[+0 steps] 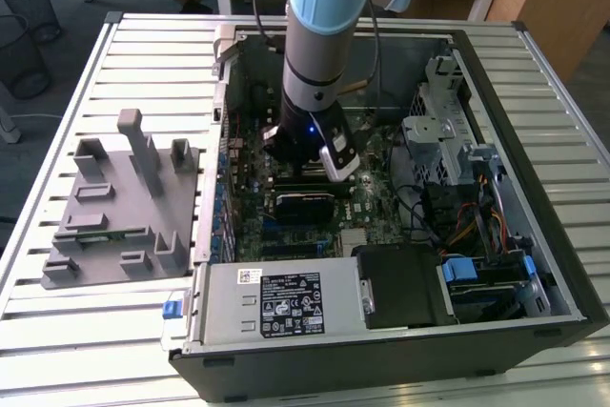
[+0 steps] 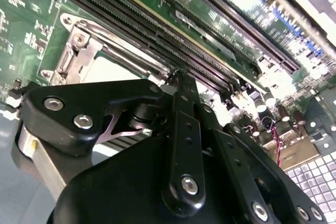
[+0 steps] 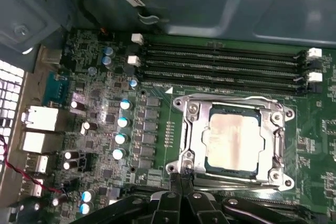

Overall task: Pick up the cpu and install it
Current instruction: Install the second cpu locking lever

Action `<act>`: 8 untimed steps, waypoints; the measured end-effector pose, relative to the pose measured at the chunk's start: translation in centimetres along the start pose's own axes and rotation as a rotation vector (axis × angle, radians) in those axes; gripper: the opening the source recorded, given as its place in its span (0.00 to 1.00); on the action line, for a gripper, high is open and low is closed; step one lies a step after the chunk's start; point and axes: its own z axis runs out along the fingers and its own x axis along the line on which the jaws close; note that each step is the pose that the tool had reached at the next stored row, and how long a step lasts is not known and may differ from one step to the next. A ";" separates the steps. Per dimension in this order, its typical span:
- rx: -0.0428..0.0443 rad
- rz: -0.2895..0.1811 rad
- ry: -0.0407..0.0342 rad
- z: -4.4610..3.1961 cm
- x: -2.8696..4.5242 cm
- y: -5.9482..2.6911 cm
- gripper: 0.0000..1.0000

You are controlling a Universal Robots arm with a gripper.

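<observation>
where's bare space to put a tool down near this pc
The slatted table is bare between the grey fixture plate and its near edge at the exterior view's left, and in a strip to the right of the case. Inside the case it is crowded: gripper beside the cpu, memory slots, cables.

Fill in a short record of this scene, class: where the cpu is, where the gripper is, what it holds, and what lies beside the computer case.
cpu: lying in the motherboard socket, inside its metal frame
gripper: down inside the computer case, just at the socket's edge in the first wrist view
held: nothing seen between the fingertips
memory slots: alongside the socket, empty
beside the case: grey fixture tray, on the exterior view's left
</observation>
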 end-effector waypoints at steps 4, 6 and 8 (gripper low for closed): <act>-0.0155 -0.001 -0.0012 0.06 0.18 0.00 0.11; -0.0174 -0.001 -0.0016 0.11 0.20 0.00 0.11; -0.0175 -0.001 -0.0015 0.19 0.21 -0.02 0.11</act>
